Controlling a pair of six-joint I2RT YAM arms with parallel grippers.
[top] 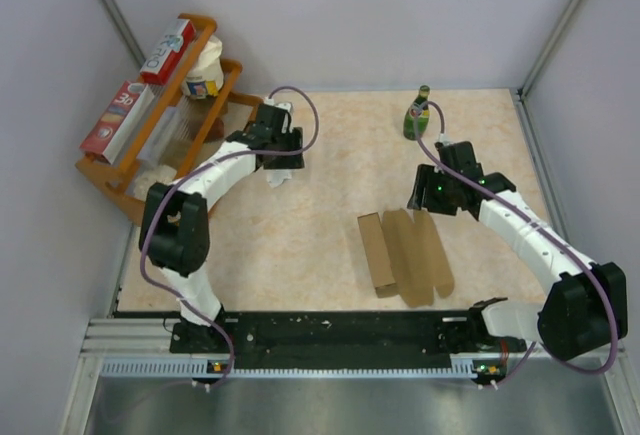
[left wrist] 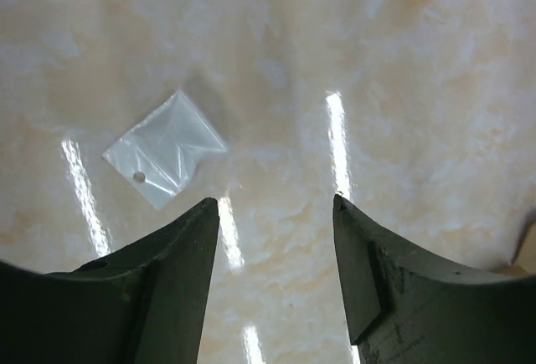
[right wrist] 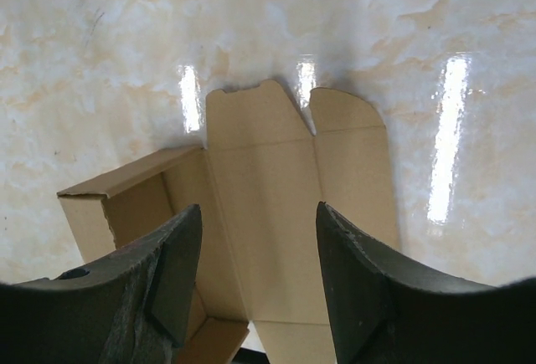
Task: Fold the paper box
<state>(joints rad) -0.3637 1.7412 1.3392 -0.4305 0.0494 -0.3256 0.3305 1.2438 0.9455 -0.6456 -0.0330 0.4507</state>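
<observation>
Cardboard first: the paper box (top: 405, 255) lies mostly flat on the worktop (top: 320, 245), near the front edge and right of centre, with one side wall raised along its left. I see my right pincer (right wrist: 260, 209) released above the box's far end, jaws apart on nothing. My left pincer (left wrist: 276, 201) hangs released too, well apart from the box, over a small clear plastic bag (left wrist: 163, 159).

The top camera looked down from high behind the near edge over the whole worktop (top: 300, 245). Both wrist cameras faced it from close by. The right one shared the paper box (right wrist: 268, 180) with the top view.
</observation>
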